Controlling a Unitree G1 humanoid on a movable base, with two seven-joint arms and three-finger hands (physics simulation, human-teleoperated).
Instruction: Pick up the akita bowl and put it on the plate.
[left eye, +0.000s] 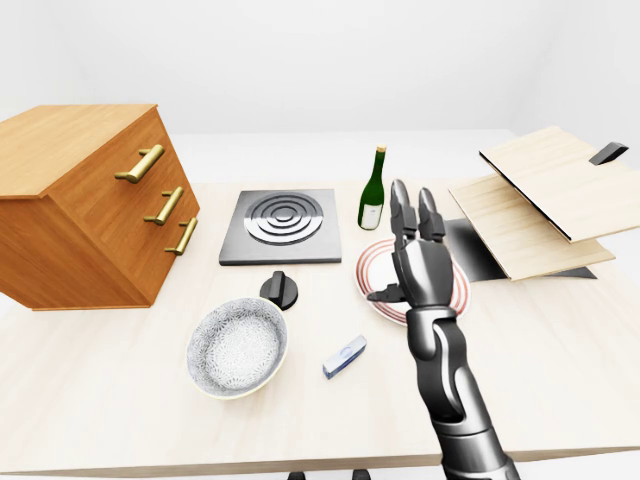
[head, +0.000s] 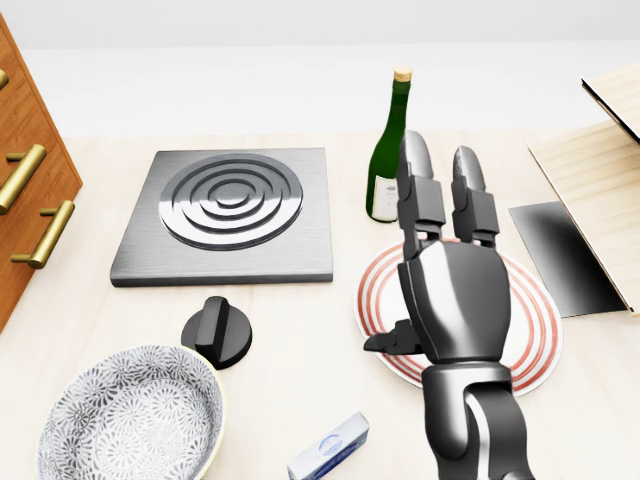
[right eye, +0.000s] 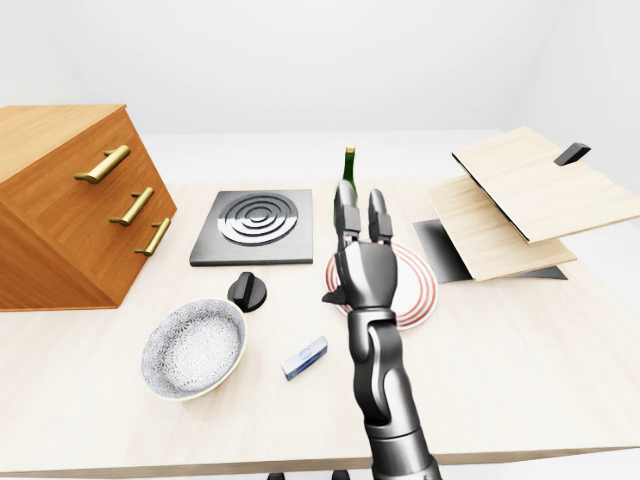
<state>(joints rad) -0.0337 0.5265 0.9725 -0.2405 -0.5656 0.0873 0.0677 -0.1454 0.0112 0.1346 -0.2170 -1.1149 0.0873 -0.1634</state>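
The akita bowl (head: 130, 415) sits empty on the worktop (head: 300, 330) at the head view's 8 o'clock corner, well apart from the red-ringed plate (head: 535, 320), which also carries nothing. The right hand (head: 455, 300) is raised over the plate with its back to the camera. Its fingers (head: 418, 195) are straight and spread wide, the thumb juts toward 9 o'clock, and it holds nothing. The left hand does not show. The likeliest trouble is the reach across. The fingertips overlap the wine bottle (head: 390, 160) at the hand's 11 o'clock, though how near they are in depth I cannot tell, so a careless swing could topple it. The path toward 8 o'clock also passes the black knob (head: 217, 333) and the small white box (head: 330, 447), which either could be shoved. The bowl looks wide for three fingers, so a pinch on one rim may tip or slip.
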